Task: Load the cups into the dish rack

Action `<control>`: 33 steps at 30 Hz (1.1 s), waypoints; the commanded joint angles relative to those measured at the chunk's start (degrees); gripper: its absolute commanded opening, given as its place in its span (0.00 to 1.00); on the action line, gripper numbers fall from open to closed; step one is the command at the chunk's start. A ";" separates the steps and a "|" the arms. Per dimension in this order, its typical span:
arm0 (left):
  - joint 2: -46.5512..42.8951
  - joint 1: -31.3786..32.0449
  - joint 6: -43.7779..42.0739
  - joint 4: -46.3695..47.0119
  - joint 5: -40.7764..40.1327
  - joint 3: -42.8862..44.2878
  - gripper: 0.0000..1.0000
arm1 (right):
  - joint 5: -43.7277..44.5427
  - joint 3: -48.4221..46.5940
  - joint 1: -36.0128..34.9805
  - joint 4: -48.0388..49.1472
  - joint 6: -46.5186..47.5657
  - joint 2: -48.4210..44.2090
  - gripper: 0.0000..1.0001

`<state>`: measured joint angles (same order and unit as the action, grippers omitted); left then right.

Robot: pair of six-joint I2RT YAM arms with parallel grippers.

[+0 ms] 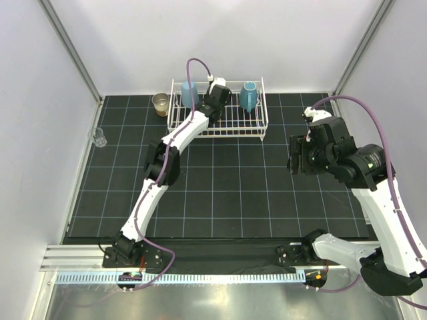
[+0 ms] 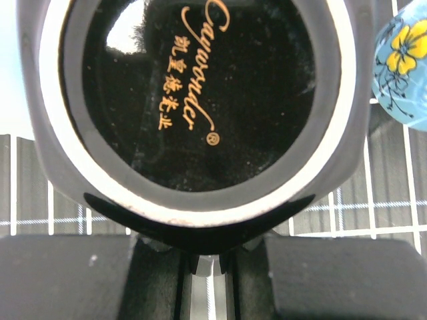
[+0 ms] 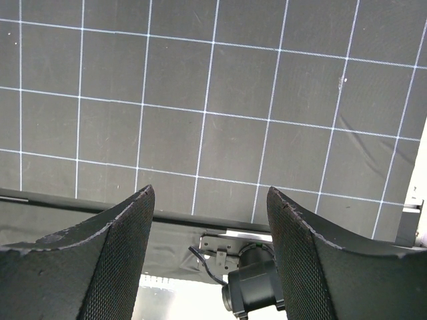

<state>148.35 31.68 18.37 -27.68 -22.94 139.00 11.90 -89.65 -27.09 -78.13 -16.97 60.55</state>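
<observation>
The white wire dish rack [image 1: 257, 123] stands at the back of the mat. A light blue tumbler [image 1: 189, 93] stands in its left end and a teal mug [image 1: 249, 95] in its right part. My left gripper [image 1: 215, 93] reaches over the rack's middle. In the left wrist view it [image 2: 207, 257] is shut on the wall of the black cup [image 2: 200, 87], whose printed base faces the camera. Rack wires [image 2: 373, 231] show beneath, and a blue flowered cup [image 2: 403, 60] is to the right. My right gripper [image 1: 297, 155] hangs open and empty [image 3: 208, 200] over the mat.
A tan metallic cup [image 1: 160, 103] stands on the mat just left of the rack. A tiny clear glass [image 1: 99, 137] stands at the mat's left edge. Grey walls close in both sides. The right arm's base [image 3: 253, 287] shows below its fingers.
</observation>
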 commanded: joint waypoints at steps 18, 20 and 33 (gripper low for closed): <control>1.06 -1.45 -0.35 11.33 -3.34 4.26 0.18 | 0.93 0.17 1.95 -8.00 0.01 1.23 0.69; 0.97 -1.45 -0.09 10.98 -3.08 4.26 0.22 | 0.93 0.26 2.04 -8.18 -0.25 0.97 0.69; -3.59 -1.45 1.84 9.40 -0.97 1.28 0.52 | 0.05 0.00 2.04 -7.83 0.18 0.35 0.69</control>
<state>150.74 30.59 18.31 -20.25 -24.18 140.29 11.84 -89.45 -25.26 -78.11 -17.04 61.87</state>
